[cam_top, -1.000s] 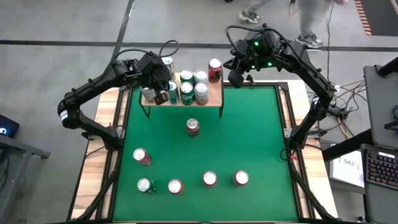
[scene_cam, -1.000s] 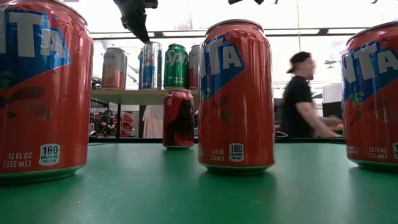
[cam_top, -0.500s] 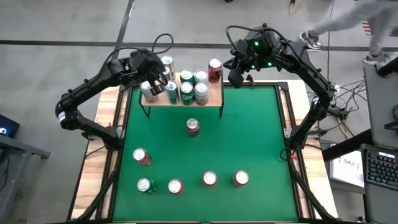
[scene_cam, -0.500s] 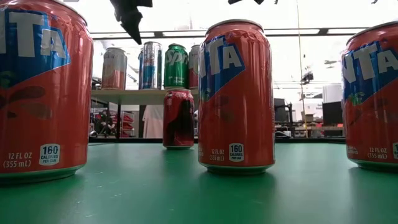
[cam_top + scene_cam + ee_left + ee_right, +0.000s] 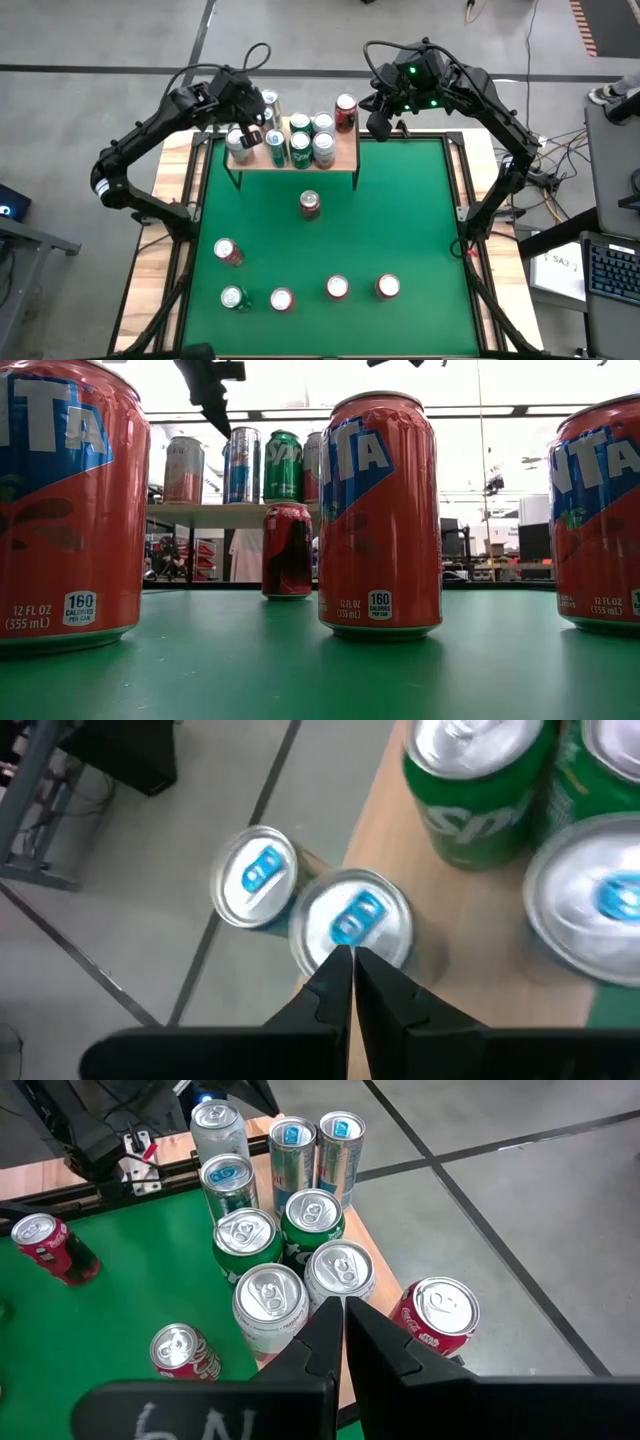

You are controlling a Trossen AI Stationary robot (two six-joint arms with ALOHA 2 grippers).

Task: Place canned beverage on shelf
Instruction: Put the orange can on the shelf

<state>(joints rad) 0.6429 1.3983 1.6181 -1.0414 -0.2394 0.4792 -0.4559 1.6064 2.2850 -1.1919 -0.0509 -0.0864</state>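
The shelf (image 5: 340, 155), a light-wood board on thin black legs, stands at the table's far edge with several cans upright on it. My left gripper (image 5: 250, 135) is shut and empty over the shelf's left end, above a silver can with a blue tab (image 5: 350, 918). In the low view, its fingers (image 5: 220, 415) hang just above the can tops. My right gripper (image 5: 380, 125) waits shut, high above the shelf's right far corner. A dark red can (image 5: 310, 204) stands on the green table just in front of the shelf.
Several more cans stand upright on the near half of the table: one at the left (image 5: 228, 252) and a row near the front edge (image 5: 337, 288). The low view has three orange cans close to the camera (image 5: 380, 510). Wooden rails flank the green top.
My left gripper has drawn back over the shelf's left end toward the table's far left corner, rising slightly and turning as it went, still shut. A person seen beyond the table in the low view has gone out of it.
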